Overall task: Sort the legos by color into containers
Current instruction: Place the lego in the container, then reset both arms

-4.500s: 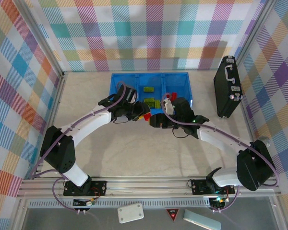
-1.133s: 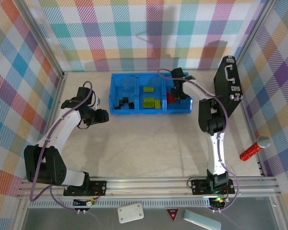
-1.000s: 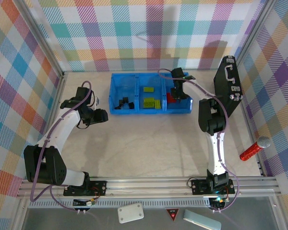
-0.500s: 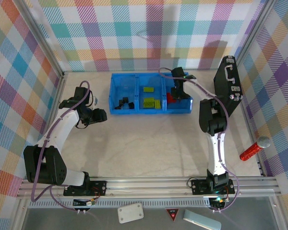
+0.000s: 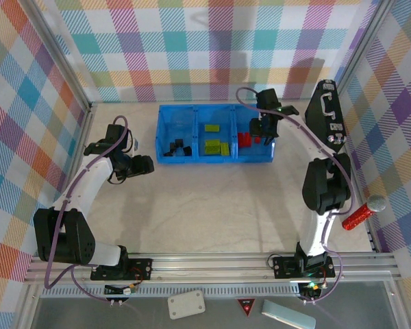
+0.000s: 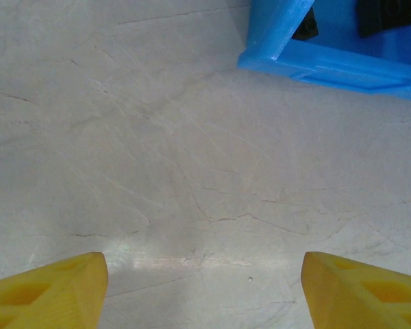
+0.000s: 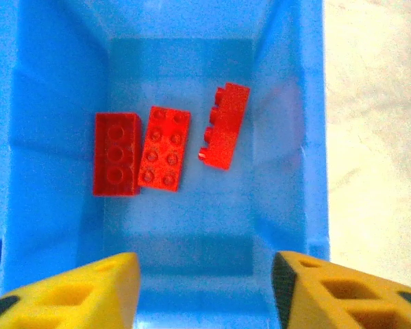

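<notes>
My left hand (image 5: 141, 164) hangs over the bare counter (image 5: 205, 205), at 9 o'clock from the blue bin (image 5: 214, 160), near its left end but apart from it. In the left wrist view my 2 yellow fingers (image 6: 48, 291) are spread wide with nothing between them but pale, veined counter. The bin's corner sits up at 1 o'clock.

My right hand (image 7: 205, 284) hangs above the bin's right compartment (image 7: 192, 219), its fingers spread apart and empty. Under it lie 3 red legos (image 7: 163, 147) on the compartment floor. 2 of them rest edge to edge, toward 10 o'clock, the left one upside down and the right one studs up. The 3rd lies apart at 1 o'clock, tipped on its side with its studs facing the other 2, near the right wall.

From the top view, the lime-green legos (image 5: 216, 145) are in the middle compartment (image 5: 207, 136), 1 toward 12 o'clock and the rest toward 6 o'clock. The black legos (image 5: 177, 147) sit bunched in the left compartment (image 5: 171, 127) at its 6 o'clock side.

A black case (image 5: 327, 123) lies at 3 o'clock from the bin, along the right wall. A red glittery stick (image 5: 359, 216) lies at 4 o'clock on the counter, well apart from the bin
</notes>
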`<state>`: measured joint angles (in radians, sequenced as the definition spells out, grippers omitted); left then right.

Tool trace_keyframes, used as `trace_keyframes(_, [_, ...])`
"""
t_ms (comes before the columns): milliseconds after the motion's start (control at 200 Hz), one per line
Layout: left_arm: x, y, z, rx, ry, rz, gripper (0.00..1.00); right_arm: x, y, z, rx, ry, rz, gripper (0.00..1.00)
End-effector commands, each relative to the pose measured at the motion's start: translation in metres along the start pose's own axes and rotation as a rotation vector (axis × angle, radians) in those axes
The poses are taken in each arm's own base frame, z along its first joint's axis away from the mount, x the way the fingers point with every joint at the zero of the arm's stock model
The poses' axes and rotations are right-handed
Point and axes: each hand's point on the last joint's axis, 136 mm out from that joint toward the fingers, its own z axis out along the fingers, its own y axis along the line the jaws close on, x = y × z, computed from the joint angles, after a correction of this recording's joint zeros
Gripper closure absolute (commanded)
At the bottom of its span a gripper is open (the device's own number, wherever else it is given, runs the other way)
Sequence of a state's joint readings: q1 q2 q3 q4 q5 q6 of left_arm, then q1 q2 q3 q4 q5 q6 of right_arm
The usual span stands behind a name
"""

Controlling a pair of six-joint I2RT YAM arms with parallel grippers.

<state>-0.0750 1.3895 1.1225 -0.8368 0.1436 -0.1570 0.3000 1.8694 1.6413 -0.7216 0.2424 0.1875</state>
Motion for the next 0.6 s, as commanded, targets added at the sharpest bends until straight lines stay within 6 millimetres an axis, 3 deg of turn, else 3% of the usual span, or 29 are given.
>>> trace_keyframes(0, [-0.005, 0.003, -0.015, -0.006, -0.04, -0.031, 0.16, 0.008, -0.009, -0.016, 0.003, -0.016, 0.006, 0.37])
trace_keyframes(190, [-0.007, 0.002, -0.026, -0.002, -0.078, -0.093, 0.0, 0.036, -0.022, -0.029, 0.021, -0.027, 0.007, 0.24])
trace_keyframes(400, [-0.011, 0.003, -0.017, 0.016, -0.128, -0.187, 0.0, 0.07, -0.038, -0.027, 0.07, -0.022, 0.017, 0.0])
trace_keyframes(595, [-0.014, 0.026, -0.004, -0.084, -0.191, -0.213, 0.0, 0.108, -0.053, -0.014, 0.093, 0.008, 0.07, 0.01])
